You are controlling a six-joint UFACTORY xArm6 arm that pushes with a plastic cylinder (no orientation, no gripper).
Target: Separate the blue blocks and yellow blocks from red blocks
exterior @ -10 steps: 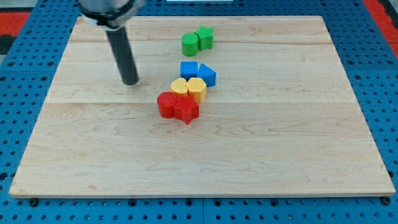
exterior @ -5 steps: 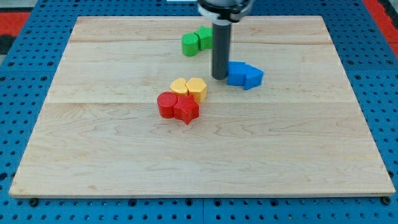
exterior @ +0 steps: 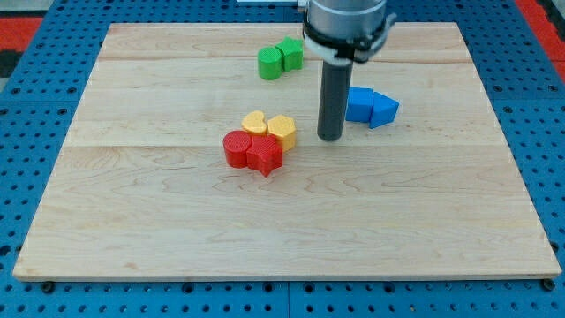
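Observation:
My tip (exterior: 330, 137) rests on the board just right of the yellow blocks and left of the blue ones, touching neither. Two blue blocks, a blue cube (exterior: 358, 103) and a blue triangular block (exterior: 384, 109), sit side by side right of the rod. A yellow heart-shaped block (exterior: 255, 123) and a yellow hexagonal block (exterior: 282, 130) sit together left of the tip. Directly below them, touching, are a red cylinder (exterior: 237, 148) and a red star-shaped block (exterior: 265, 155).
Two green blocks (exterior: 280, 58) sit together near the view's top, left of the rod's upper part. The wooden board (exterior: 132, 221) lies on a blue pegboard surface, with its edges all in view.
The rod swept from the view's left across to the right, pushing both blue blocks rightward away from the yellow ones. The tip then moved level to the yellow blocks' right side.

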